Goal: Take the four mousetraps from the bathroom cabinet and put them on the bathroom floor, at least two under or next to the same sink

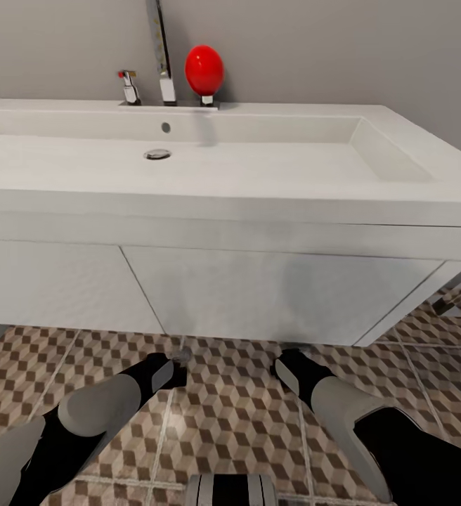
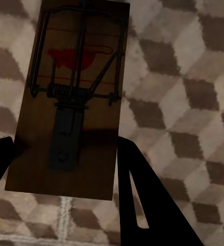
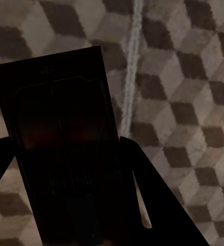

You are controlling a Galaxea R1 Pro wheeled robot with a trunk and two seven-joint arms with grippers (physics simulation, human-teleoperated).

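The white sink [image 1: 273, 169] on its two-door vanity [image 1: 258, 295] stands right in front of me over the cube-patterned bathroom floor [image 1: 223, 422]. Both arms reach down to the vanity's lower edge. In the left wrist view my left gripper [image 2: 65, 141] is shut on a tan wooden mousetrap [image 2: 70, 102] with a red spot, held above the tiles. My right gripper [image 3: 63, 141] is shut on a second mousetrap [image 3: 60, 128], which looks very dark in shadow. In the head view the left gripper [image 1: 178, 360] and right gripper [image 1: 287, 364] sit at the shadowed gap under the vanity. The cabinet is in view.
Chrome taps [image 1: 161, 56] and a red oval object [image 1: 204, 69] stand at the sink's back edge against the grey wall. A chrome fitting [image 1: 455, 295] shows at the vanity's right end. My base [image 1: 230, 490] is at the lower edge.
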